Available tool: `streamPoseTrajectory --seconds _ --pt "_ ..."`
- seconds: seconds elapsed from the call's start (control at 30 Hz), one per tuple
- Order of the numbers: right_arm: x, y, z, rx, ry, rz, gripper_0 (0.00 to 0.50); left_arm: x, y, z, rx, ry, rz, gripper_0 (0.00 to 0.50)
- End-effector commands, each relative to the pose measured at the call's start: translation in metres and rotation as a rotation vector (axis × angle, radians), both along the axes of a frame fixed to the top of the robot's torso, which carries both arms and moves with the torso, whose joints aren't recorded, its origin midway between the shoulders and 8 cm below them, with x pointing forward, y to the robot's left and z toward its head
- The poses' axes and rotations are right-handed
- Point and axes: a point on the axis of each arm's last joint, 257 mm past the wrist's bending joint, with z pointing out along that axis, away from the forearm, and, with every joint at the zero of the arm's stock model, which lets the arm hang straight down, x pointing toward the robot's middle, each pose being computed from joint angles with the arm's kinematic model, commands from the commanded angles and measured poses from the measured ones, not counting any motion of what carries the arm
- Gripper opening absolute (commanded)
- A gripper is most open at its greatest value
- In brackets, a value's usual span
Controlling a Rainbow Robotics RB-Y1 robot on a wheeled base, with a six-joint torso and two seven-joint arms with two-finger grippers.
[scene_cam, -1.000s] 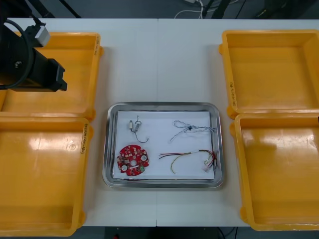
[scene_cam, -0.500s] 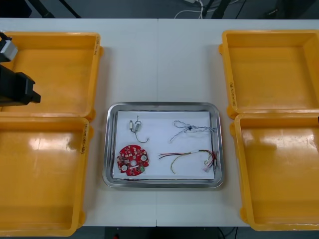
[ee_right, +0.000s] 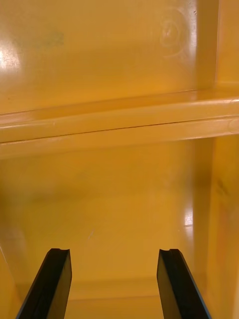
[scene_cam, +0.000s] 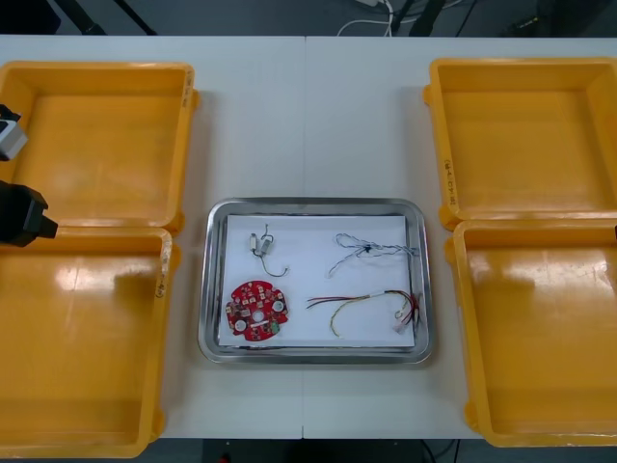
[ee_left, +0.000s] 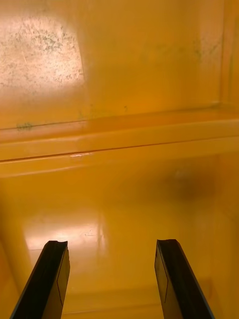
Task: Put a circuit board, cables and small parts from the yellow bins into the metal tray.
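- I see the metal tray (scene_cam: 313, 204) in the middle of the tabletop (scene_cam: 308, 116). It is white inside, with a shiny rim, and its long side runs left to right.
- The round red circuit board (scene_cam: 256, 311) lies flat in the tray's near left corner.
- The small metal part (scene_cam: 258, 243) lies beyond the board, with a thin dark wire curling off it.
- The blue and white cable (scene_cam: 366, 253) sits in the far right part, strung roughly left to right with a slight slant.
- The red and yellow cable (scene_cam: 371, 307) lies nearer me, also running left to right. Its plug end is close to the right rim.
- The yellow bins (scene_cam: 96, 69) flank the tray, two per side, with bare strips of tabletop between bins and tray.
- My left pincer (ee_left: 110, 244) is spread apart on nothing, over a bin floor near the ridge where two bins meet. The left arm (scene_cam: 21, 214) shows at the table's left edge.
- My right pincer (ee_right: 113, 251) is likewise spread apart, over a bin floor on its side.
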Motion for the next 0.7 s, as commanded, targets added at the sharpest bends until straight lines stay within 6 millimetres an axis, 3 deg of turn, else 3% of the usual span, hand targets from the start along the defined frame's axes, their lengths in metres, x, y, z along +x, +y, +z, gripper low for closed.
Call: streamPoseTrajectory --seconds 0.03,0.27,0.7 --pt "0.002 -0.001 0.011 -0.014 -0.036 0.021 0.5 -0.015 0.024 0.01 0.047 -0.023 0.028 0.5" --pt "0.002 -0.001 0.011 -0.014 -0.036 0.021 0.5 -0.025 0.028 0.007 0.033 -0.017 0.04 0.5" --pt "0.002 -0.001 0.011 -0.014 -0.036 0.021 0.5 -0.025 0.033 0.013 0.018 -0.033 0.055 0.5"
